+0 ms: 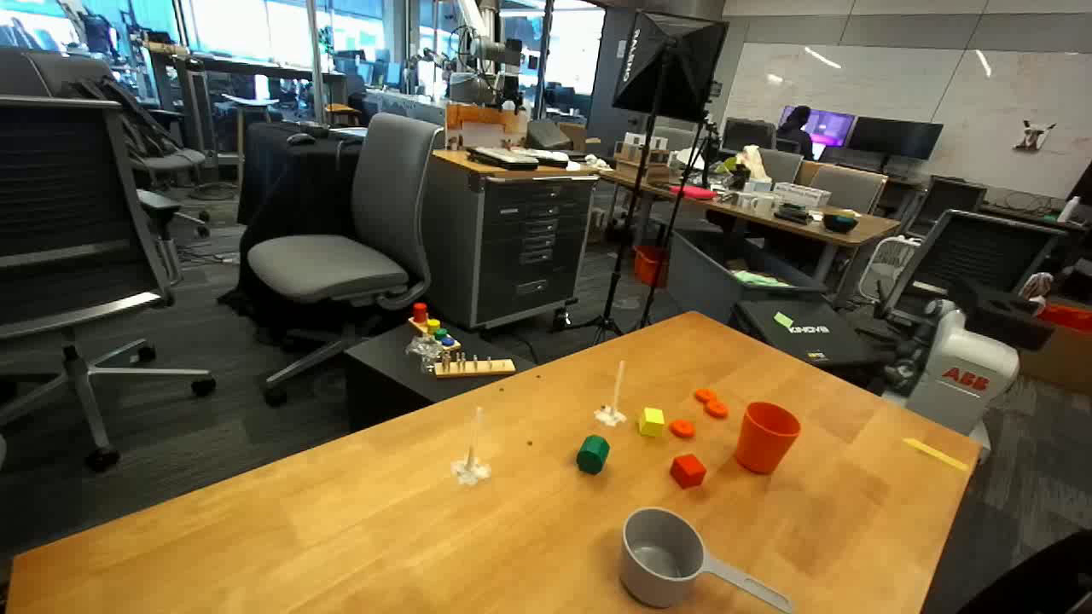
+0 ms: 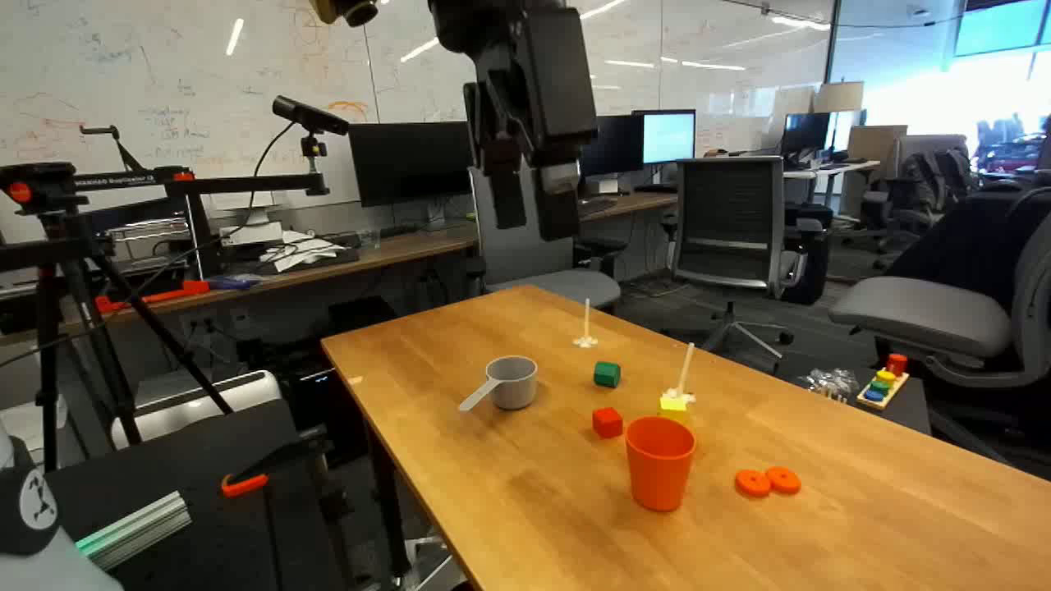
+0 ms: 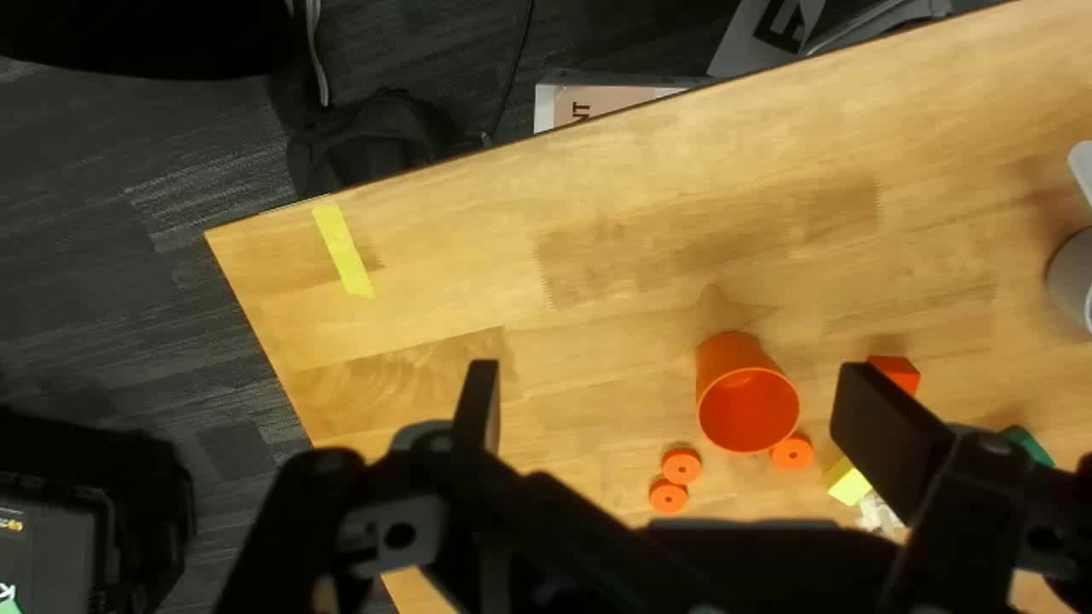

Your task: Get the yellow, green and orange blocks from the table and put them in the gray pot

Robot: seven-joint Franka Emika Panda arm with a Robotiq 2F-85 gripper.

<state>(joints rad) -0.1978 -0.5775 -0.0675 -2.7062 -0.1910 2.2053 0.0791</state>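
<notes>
Claw (image 2: 534, 217): fingers (image 3: 891, 443) parted wide, hanging well above the wooden table (image 1: 341, 520).
Red cup (image 1: 763, 452): standing mouth up on the table; in an exterior view we find it hiding part of the yellow block (image 1: 651, 423), which rests on the wood.
Orange discs (image 1: 717, 410): three flat, two side by side, one between cup and yellow block.
Orange-red block (image 1: 688, 471): near the cup, partly behind a finger in the wrist view.
Green block (image 1: 593, 454): on the table, near the yellow one.
White sticks (image 1: 618, 388): two, upright, one just beside the yellow block.
Gray pot (image 2: 517, 396): upright near the blocks, handle pointing away.
Table: light-brown wood, yellow tape (image 3: 344, 253) near one corner.
Beyond the table: we see dark carpet (image 3: 128, 256), gray chairs (image 1: 328, 266), a drawer cabinet (image 1: 537, 239), monitors (image 2: 410, 160) and a whiteboard (image 2: 181, 74).
</notes>
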